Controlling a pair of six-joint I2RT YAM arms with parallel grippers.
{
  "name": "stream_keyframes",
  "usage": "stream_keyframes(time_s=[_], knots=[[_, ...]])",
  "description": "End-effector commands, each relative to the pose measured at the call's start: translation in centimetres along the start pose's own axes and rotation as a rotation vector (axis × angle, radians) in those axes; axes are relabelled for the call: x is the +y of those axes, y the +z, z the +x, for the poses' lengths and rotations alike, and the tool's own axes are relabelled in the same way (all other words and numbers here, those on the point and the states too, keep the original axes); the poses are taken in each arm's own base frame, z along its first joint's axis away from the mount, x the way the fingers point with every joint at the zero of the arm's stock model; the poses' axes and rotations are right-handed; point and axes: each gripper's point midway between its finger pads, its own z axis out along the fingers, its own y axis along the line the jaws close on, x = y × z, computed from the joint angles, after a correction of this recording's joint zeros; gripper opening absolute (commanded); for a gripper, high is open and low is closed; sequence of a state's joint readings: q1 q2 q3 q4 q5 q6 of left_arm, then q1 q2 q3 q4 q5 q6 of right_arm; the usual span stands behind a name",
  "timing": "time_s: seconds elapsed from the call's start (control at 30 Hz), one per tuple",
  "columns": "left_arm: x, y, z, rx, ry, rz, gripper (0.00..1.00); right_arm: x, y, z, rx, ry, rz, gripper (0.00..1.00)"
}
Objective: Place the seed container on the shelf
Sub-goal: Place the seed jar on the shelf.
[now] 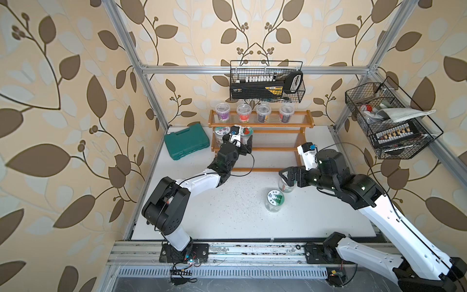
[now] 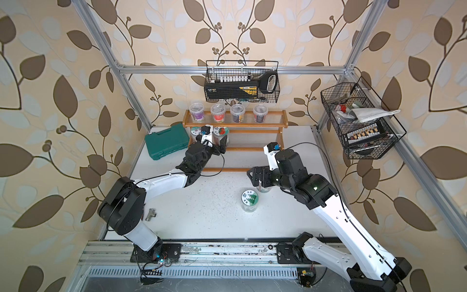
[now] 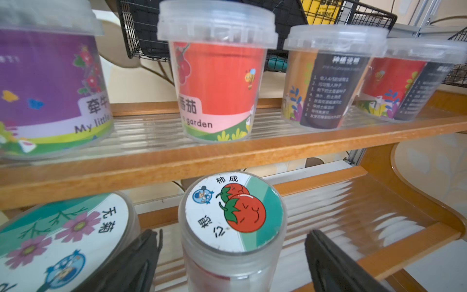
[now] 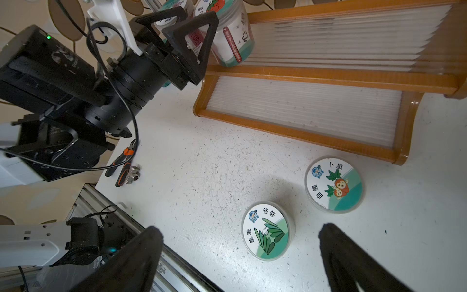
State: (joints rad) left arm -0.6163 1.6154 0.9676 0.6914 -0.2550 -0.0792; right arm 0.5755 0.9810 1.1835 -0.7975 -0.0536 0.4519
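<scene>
The orange-brown wooden shelf (image 1: 278, 148) (image 2: 255, 149) (image 4: 290, 131) stands at the back of the table. On its middle tier stands a frosted seed container with a tomato lid (image 3: 232, 215) (image 1: 247, 131) (image 2: 221, 131). My left gripper (image 3: 232, 236) (image 1: 244, 145) is open around it, a gap showing at each side. A flower-lid container (image 3: 63, 240) stands beside it. My right gripper (image 4: 241, 230) (image 1: 286, 178) hangs open above the table, over a leaf-lid container (image 4: 266, 231) (image 1: 275, 199) and a carrot-lid one (image 4: 333, 185).
Several labelled cups (image 1: 255, 112) line the shelf's top tier. A green tool case (image 1: 187, 142) lies left of the shelf. Black wire baskets hang on the back wall (image 1: 267, 83) and at the right (image 1: 389, 121). Pliers (image 4: 123, 161) and a metal fitting (image 2: 150, 215) lie near the left arm.
</scene>
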Motion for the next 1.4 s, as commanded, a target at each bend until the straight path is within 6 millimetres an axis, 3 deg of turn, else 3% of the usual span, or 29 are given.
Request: stream_keyframes(time_s=[0.0, 0.17, 0.2, 0.4, 0.73, 0.83, 1.1, 1.37], knots=[[-0.6, -1.3, -2.8, 0.005, -0.001, 0.03, 0.94, 0.1, -0.5, 0.0, -0.003, 0.006, -0.011, 0.99], [-0.6, -3.0, -2.8, 0.15, -0.018, 0.04, 0.94, 0.1, -0.9, 0.0, -0.005, 0.006, -0.01, 0.99], [-0.7, -4.1, -4.0, 0.159, -0.028, 0.049, 0.94, 0.2, -0.9, 0.0, -0.007, 0.006, -0.012, 0.99], [-1.2, -7.3, -3.7, 0.322, -0.118, 0.088, 0.94, -0.1, -0.9, 0.1, -0.004, 0.006, -0.003, 0.99], [-5.1, -13.4, -2.8, 0.542, -0.359, 0.309, 0.94, -1.6, -0.2, 0.9, 0.0, -0.005, 0.047, 0.99], [-7.1, -14.6, -1.6, 0.619, -0.386, 0.381, 0.93, -2.1, 0.1, 1.2, -0.007, -0.012, 0.057, 0.99], [-11.9, -16.8, 2.7, 0.724, -0.25, 0.397, 0.97, -4.1, 0.8, 1.7, -0.048, -0.005, 0.096, 0.99], [-16.6, -19.1, 6.2, 0.781, -0.096, 0.368, 0.98, -6.6, 0.0, 1.5, -0.082, 0.053, 0.17, 0.99]])
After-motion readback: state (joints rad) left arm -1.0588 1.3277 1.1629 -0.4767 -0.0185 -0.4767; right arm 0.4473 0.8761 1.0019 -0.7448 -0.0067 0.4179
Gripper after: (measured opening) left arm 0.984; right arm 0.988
